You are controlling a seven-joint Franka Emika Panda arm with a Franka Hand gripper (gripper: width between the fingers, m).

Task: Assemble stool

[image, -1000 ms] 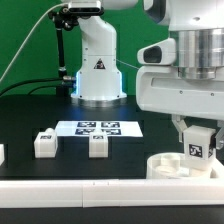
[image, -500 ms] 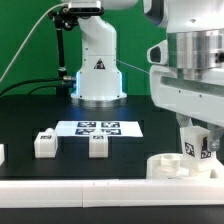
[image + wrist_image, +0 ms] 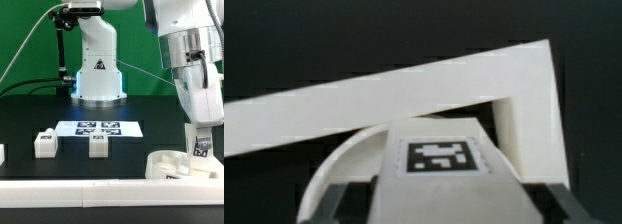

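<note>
In the exterior view my gripper [image 3: 201, 138] hangs at the right, shut on a white blocky stool leg [image 3: 201, 150] with a black-and-white tag. The leg stands upright at the right side of the round white seat [image 3: 168, 166], which lies near the front edge. The wrist view shows the same tagged leg [image 3: 441, 160] between my two dark fingers [image 3: 335, 200], with the seat's curved rim [image 3: 352, 158] beside it. Whether the leg touches the seat I cannot tell. Two more legs [image 3: 44, 143] [image 3: 97, 146] stand loose on the black table, towards the exterior view's left.
The marker board [image 3: 98, 128] lies flat behind the loose legs. A long white border bar [image 3: 90, 186] runs along the front edge, and its corner [image 3: 438, 80] frames the seat in the wrist view. The robot base [image 3: 98, 70] stands at the back.
The wrist has turned and shifted slightly to the exterior view's right, so the held leg now shows a narrower face. The seat has turned a little, and the loose legs have not moved.
</note>
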